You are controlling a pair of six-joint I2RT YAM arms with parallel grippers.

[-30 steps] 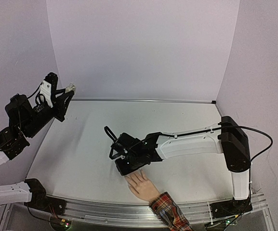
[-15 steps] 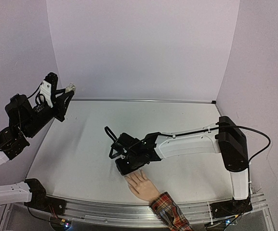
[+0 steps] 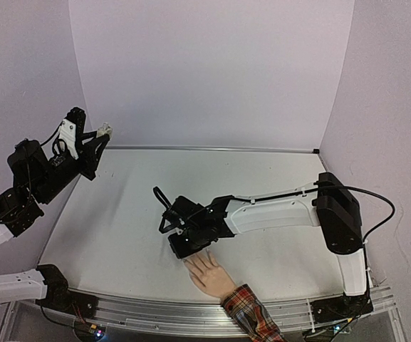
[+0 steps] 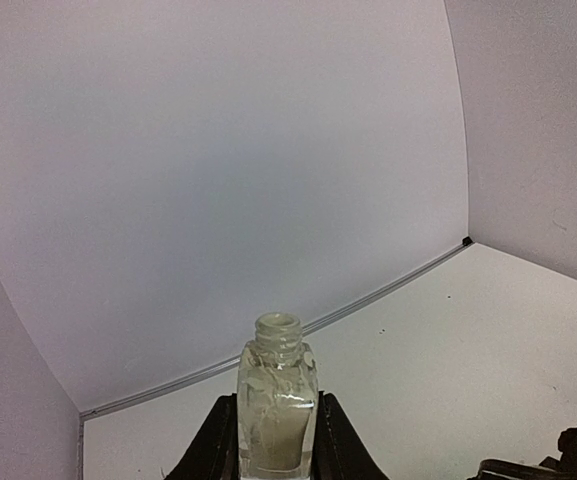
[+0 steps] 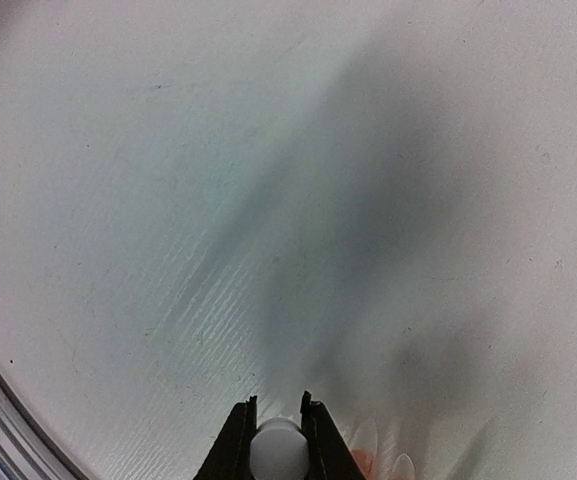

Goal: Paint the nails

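Note:
A flesh-coloured mannequin hand (image 3: 210,276) with a red plaid cuff (image 3: 251,313) lies at the table's near edge, fingers pointing to the far left. My right gripper (image 3: 184,246) hangs just over its fingertips, shut on a white brush cap (image 5: 277,451). In the right wrist view two pale nails (image 5: 402,465) show blurred at the bottom right of the jaws. My left gripper (image 3: 100,137) is raised at the far left, shut on a small uncapped polish bottle (image 4: 277,405) holding pale liquid.
The white table (image 3: 262,178) is walled by pale panels at the back and sides. A metal rail (image 3: 155,310) runs along the near edge. The right arm (image 3: 283,210) stretches across the table's middle.
My right gripper has edged slightly left over the fingertips, its arm following. The left arm and bottle have not moved.

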